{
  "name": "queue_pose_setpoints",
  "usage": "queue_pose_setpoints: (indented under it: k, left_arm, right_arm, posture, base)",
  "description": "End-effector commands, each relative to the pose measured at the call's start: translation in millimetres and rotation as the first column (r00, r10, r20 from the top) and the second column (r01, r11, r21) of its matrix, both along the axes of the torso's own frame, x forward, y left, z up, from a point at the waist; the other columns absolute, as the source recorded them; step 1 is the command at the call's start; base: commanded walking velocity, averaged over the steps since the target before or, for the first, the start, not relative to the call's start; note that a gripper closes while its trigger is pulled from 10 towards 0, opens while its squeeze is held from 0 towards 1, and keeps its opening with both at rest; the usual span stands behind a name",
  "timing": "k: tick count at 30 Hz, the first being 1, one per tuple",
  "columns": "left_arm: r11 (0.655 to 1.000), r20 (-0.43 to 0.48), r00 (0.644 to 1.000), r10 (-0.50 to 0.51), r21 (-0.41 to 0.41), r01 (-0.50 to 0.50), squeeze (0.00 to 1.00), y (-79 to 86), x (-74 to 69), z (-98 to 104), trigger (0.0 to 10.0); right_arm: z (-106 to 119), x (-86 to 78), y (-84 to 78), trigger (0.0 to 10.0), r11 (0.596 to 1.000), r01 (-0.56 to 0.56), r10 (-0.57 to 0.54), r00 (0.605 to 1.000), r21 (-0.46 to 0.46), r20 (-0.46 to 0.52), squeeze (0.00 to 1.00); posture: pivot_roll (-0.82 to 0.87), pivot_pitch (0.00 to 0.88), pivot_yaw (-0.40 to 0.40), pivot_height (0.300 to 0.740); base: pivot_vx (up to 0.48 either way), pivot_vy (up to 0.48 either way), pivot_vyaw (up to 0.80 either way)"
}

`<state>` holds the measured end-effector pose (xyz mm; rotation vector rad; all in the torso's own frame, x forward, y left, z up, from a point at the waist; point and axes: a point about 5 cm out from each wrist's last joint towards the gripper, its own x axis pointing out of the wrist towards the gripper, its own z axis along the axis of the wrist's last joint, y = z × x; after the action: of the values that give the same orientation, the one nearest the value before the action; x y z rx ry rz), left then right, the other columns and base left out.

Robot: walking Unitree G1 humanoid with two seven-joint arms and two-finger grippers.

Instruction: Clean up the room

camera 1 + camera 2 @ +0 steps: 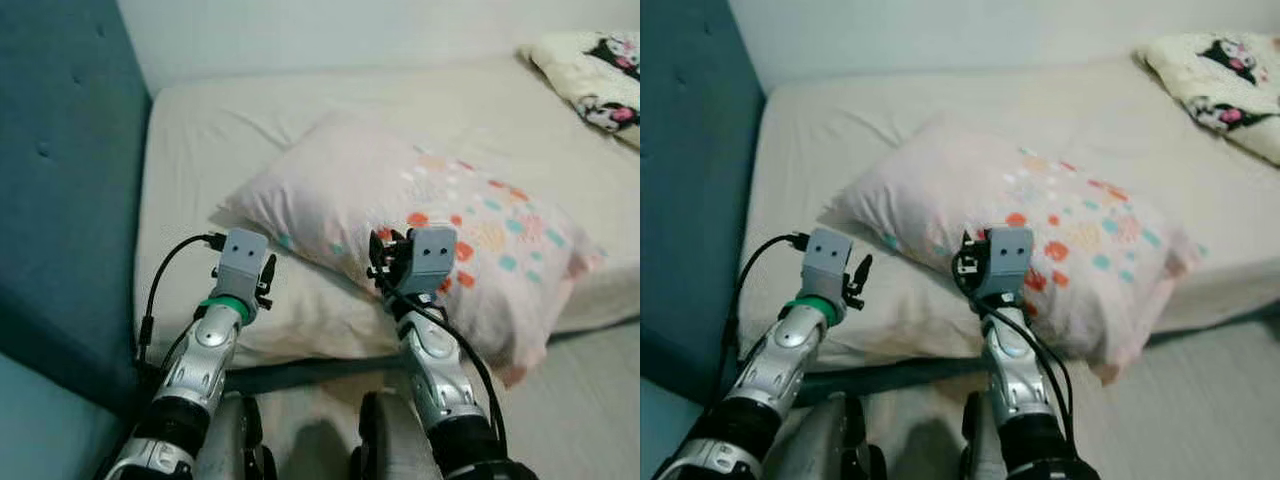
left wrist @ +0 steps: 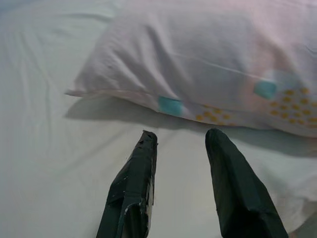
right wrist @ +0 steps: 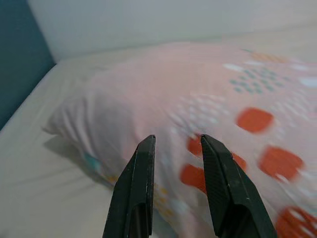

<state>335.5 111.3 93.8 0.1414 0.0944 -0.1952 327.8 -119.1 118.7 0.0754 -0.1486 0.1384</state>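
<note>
A pale pink pillow (image 1: 400,195) with red and teal spots lies slantwise on the cream bed sheet (image 1: 200,130), its near end hanging over the mattress edge. My left gripper (image 2: 179,136) is open and empty, low over the sheet just short of the pillow's (image 2: 208,59) near-left edge. My right gripper (image 3: 176,140) is also open with nothing between its fingers, held over the spotted near part of the pillow (image 3: 198,94). From the head, the grey wrist blocks (image 1: 243,258) (image 1: 432,255) partly cover the fingers.
A teal padded headboard (image 1: 60,180) runs along the left side of the bed. A cream blanket with black cartoon figures (image 1: 600,80) lies at the far right corner. A white wall (image 1: 350,30) backs the bed. Grey floor (image 1: 590,410) shows at the lower right.
</note>
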Motion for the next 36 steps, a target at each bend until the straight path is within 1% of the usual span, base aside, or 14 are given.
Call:
queue_pose_setpoints:
  k: [1, 11, 13, 16, 19, 20, 21, 23, 26, 31, 33, 34, 35, 36]
  left_arm:
    - [1.0, -0.025, 1.0, 0.003, 0.004, -0.003, 0.0, 2.4, -1.9, -5.2, 10.0]
    - [1.0, -0.023, 1.0, 0.004, 0.006, -0.004, 0.0, 3.9, -2.2, -4.7, 10.0]
    - [1.0, -0.026, 1.0, 0.006, 0.009, -0.006, 0.0, 5.9, -3.1, -5.3, 10.0]
    - [1.0, -0.027, 1.0, 0.007, 0.01, -0.006, 0.0, 6.8, -3.4, -5.6, 10.0]
    - [1.0, -0.03, 1.0, 0.011, 0.016, -0.01, 0.0, 10.0, -3.1, -5.2, 10.0]
    - [1.0, -0.03, 1.0, 0.011, 0.016, -0.01, 0.0, 10.0, -3.1, -5.2, 10.0]
    - [1.0, -0.03, 0.999, 0.014, 0.019, -0.013, 0.0, 11.7, -2.8, -5.0, 10.0]
    - [1.0, -0.03, 0.999, 0.014, 0.019, -0.013, 0.0, 11.7, -2.8, -5.0, 10.0]
    - [0.999, -0.031, 0.999, 0.034, 0.034, -0.033, 0.0, 20.6, -4.9, -4.7, 10.0]
    - [0.998, -0.033, 0.998, 0.048, 0.041, -0.047, 0.0, 25.7, -7.7, -5.6, 10.0]
    - [0.998, -0.036, 0.998, 0.055, 0.044, -0.054, 0.0, 28.1, -9.3, -6.3, 10.0]
    - [0.997, -0.038, 0.997, 0.062, 0.048, -0.06, 0.0, 30.3, -11.2, -6.8, 10.0]
    - [0.997, -0.038, 0.997, 0.062, 0.048, -0.06, 0.0, 30.3, -11.2, -6.8, 10.0]
    - [0.996, -0.039, 0.997, 0.069, 0.051, -0.067, 0.0, 32.5, -13.2, -7.1, 10.0]
  right_arm:
    - [-1.9, -1.4, 0.5, 10.0, 1.0, 0.002, -0.002, 1.0, 0.017, -0.003, 0.0]
    - [22.3, -5.0, -24.7, 10.0, 0.994, 0.1, -0.093, 0.988, -0.049, 0.124, 0.0]
    - [35.8, -11.0, -63.9, 10.0, 0.965, 0.25, -0.23, 0.955, -0.086, 0.187, 0.0]
    - [39.7, -14.5, -84.9, 10.0, 0.941, 0.324, -0.3, 0.932, -0.101, 0.202, 0.0]
    - [37.1, -25.5, -158.3, 10.0, 0.842, 0.519, -0.496, 0.852, -0.148, 0.169, 0.0]
    - [37.1, -25.5, -158.3, 10.0, 0.842, 0.519, -0.496, 0.852, -0.148, 0.169, 0.0]
    - [33.9, -28.4, -180.7, 10.0, 0.812, 0.563, -0.547, 0.826, -0.154, 0.133, 0.0]
    - [33.9, -28.4, -180.7, 10.0, 0.812, 0.563, -0.547, 0.826, -0.154, 0.133, 0.0]
    - [7.3, -32.0, -224.1, 10.0, 0.757, 0.576, -0.623, 0.779, -0.308, -0.075, 0.0]
    - [-10.4, -35.0, -233.8, 10.0, 0.747, 0.56, -0.647, 0.736, -0.358, -0.199, 0.0]
    - [-20.2, -33.4, -231.2, 10.0, 0.768, 0.533, -0.631, 0.726, -0.355, -0.275, 0.0]
    - [-29.9, -28.4, -221.8, 10.0, 0.805, 0.473, -0.586, 0.733, -0.359, -0.347, 0.0]
    - [-29.9, -28.4, -221.8, 10.0, 0.805, 0.473, -0.586, 0.733, -0.359, -0.347, 0.0]
    - [-38.5, -19.2, -203.0, 10.0, 0.869, 0.377, -0.488, 0.764, -0.321, -0.423, 0.0]
  posture:
    - [-0.09, 0.048, 0.1, 0.582]
    - [-0.09, 0.06, 0.101, 0.582]
    - [-0.1, 0.069, 0.105, 0.582]
    - [-0.1, 0.073, 0.107, 0.582]
    - [-0.1, 0.098, 0.116, 0.582]
    - [-0.1, 0.098, 0.116, 0.582]
    - [-0.09, 0.103, 0.118, 0.582]
    - [-0.09, 0.103, 0.118, 0.582]
    - [-0.07, 0.136, 0.116, 0.582]
    - [-0.05, 0.153, 0.112, 0.582]
    - [-0.03, 0.162, 0.111, 0.582]
    - [-0.02, 0.17, 0.108, 0.582]
    - [-0.02, 0.17, 0.108, 0.582]
    - [-0.01, 0.175, 0.105, 0.582]
  base:
    - [0.0, 0.0, 0.0]
    - [0.0, 0.0, 0.0]
    - [0.0, 0.0, 0.0]
    - [0.0, 0.0, 0.0]
    - [0.0, 0.0, 0.0]
    - [0.0, 0.0, 0.0]
    - [0.0, 0.0, 0.0]
    - [0.0, 0.0, 0.0]
    - [0.0, 0.0, 0.0]
    - [0.0, 0.0, 0.0]
    - [0.0, 0.0, 0.0]
    - [0.0, 0.0, 0.0]
    - [0.0, 0.0, 0.0]
    - [0.0, 0.0, 0.0]
